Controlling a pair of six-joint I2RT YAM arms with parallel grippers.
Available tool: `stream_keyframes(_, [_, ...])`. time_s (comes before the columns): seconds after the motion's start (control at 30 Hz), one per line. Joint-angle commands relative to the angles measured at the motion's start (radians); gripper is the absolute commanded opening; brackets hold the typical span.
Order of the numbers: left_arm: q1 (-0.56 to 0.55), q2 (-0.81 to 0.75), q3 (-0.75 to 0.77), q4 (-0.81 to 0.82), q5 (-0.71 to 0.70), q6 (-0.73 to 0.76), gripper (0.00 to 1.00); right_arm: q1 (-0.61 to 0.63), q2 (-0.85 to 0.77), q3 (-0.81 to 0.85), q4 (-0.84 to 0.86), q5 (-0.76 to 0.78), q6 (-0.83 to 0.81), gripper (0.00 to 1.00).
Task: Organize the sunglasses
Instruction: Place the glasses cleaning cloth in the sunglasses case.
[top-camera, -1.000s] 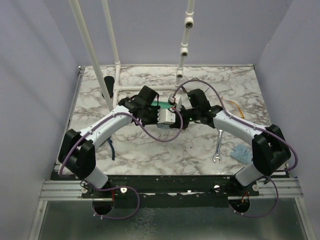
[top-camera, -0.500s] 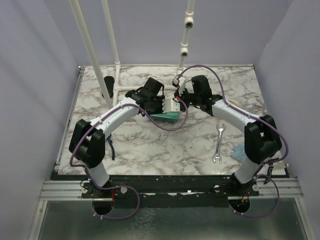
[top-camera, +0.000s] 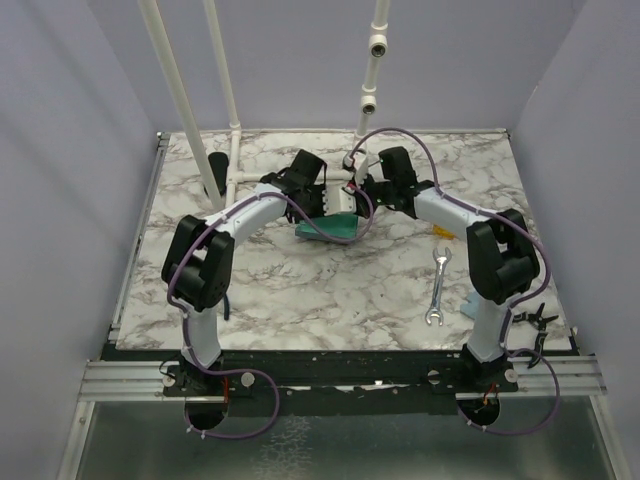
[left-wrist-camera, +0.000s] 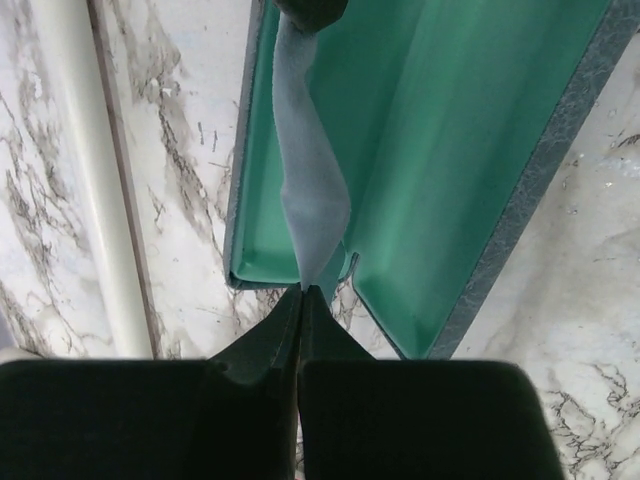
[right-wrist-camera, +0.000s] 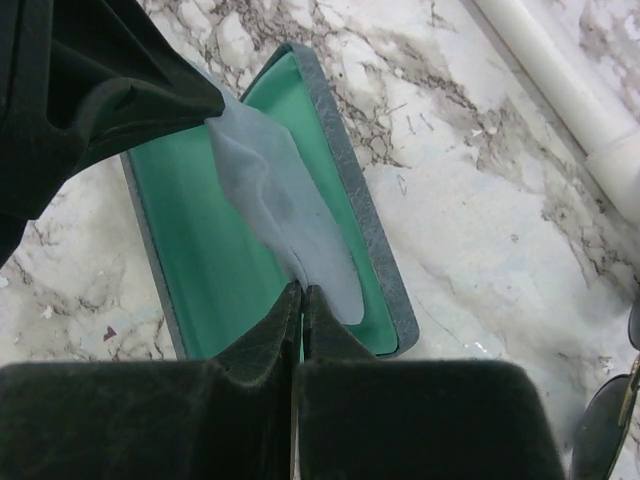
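Since both pincers are clamped shut on one pale cloth (left-wrist-camera: 310, 190), L gripper (left-wrist-camera: 302, 290) at one end and R gripper (right-wrist-camera: 301, 290) at the other, w/ it strung over the open green-lined case (top-camera: 328, 229), an uneven pull could yank it from one grip or drop it bunched up. No sunglasses are in hand: the yellow-orange pair (top-camera: 441, 232) lies on the table (top-camera: 300, 290) near the case, by the R arm, so a low swing may knock it. The dark wire pair lies near the white pipe.

An open case (top-camera: 330, 229) with green lining lies on the marble bench (top-camera: 300, 290) — a pale grey cloth (left-wrist-camera: 312, 190) stretches above its inside. Right of the case, nearer, lies a wrench (top-camera: 438, 288), with a blue rag (top-camera: 474, 306) just past it. Left of the case are white pipes (top-camera: 224, 70) and a black oval case (top-camera: 216, 172).
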Motion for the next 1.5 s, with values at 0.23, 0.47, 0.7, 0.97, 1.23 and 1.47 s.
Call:
stream_keyframes(0.23, [-0.020, -0.025, -0.141, 0.007, 0.063, 0.050, 0.00, 0.003, 0.010, -0.074, -0.072, -0.123, -0.037, 0.01])
stream_keyframes(0.47, [-0.033, -0.039, -0.185, 0.001, 0.087, 0.064, 0.00, 0.021, 0.010, -0.116, -0.128, -0.119, -0.037, 0.01])
stream_keyframes(0.7, [-0.048, -0.053, -0.219, -0.005, 0.108, 0.084, 0.00, 0.043, 0.004, -0.151, -0.134, -0.112, -0.028, 0.00])
stream_keyframes(0.97, [-0.064, -0.066, -0.264, -0.007, 0.086, 0.094, 0.00, 0.054, 0.008, -0.159, -0.134, -0.079, -0.026, 0.01])
stream_keyframes(1.23, [-0.064, -0.061, -0.285, -0.011, 0.069, 0.102, 0.00, 0.058, 0.010, -0.168, -0.145, -0.064, -0.034, 0.00])
stream_keyframes(1.47, [-0.064, -0.044, -0.271, -0.011, 0.083, 0.079, 0.00, 0.067, 0.029, -0.160, -0.135, -0.040, -0.030, 0.00])
